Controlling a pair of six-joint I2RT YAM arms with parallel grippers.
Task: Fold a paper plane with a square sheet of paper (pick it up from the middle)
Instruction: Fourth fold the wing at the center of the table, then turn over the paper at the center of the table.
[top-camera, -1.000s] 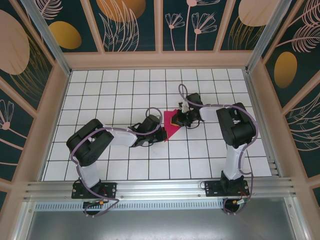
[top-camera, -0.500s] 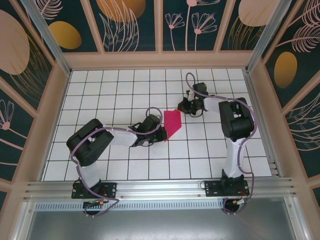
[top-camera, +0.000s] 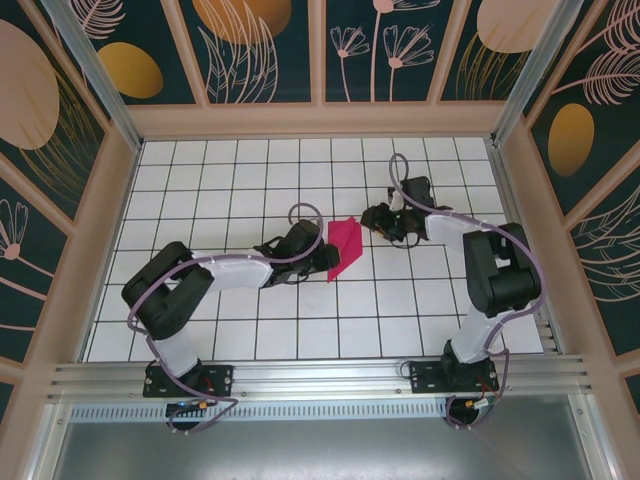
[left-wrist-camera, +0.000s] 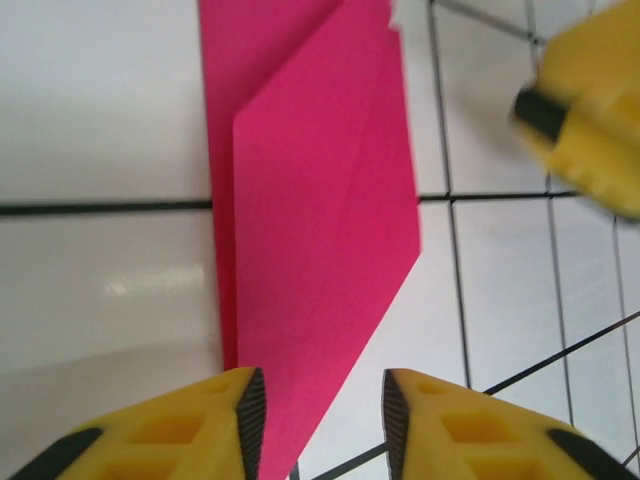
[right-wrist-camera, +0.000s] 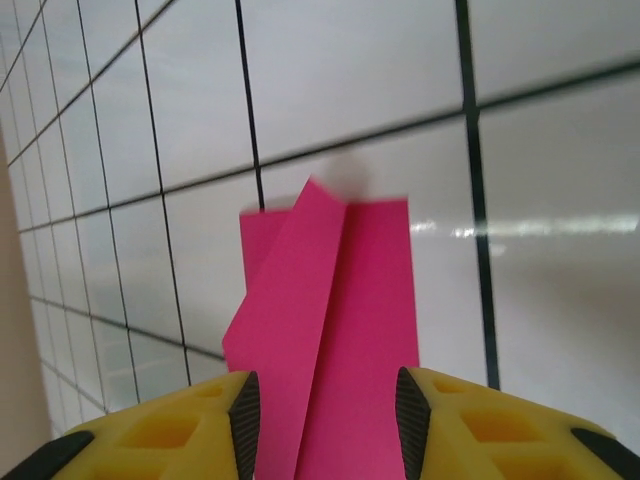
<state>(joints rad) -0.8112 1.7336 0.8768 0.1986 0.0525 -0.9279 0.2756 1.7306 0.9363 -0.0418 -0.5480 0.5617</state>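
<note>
Your folded pink paper sheet (top-camera: 343, 245) (left-wrist-camera: 320, 230) (right-wrist-camera: 340, 330) lies mid-table (top-camera: 250, 190) between both grippers. Your left gripper (top-camera: 328, 258) (left-wrist-camera: 325, 400) sits at its near-left edge, jaws parted above the paper. Your right gripper (top-camera: 372, 216) (right-wrist-camera: 328, 410), at the paper's far-right side, also stands open, raised just clear of the paper.

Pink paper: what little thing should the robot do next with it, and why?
Probably the left gripper should close gently on the folded pink paper. Its jaws are open and the paper lies just below them. The right gripper is open too, facing the paper from the other side, so nothing holds it yet.
</note>
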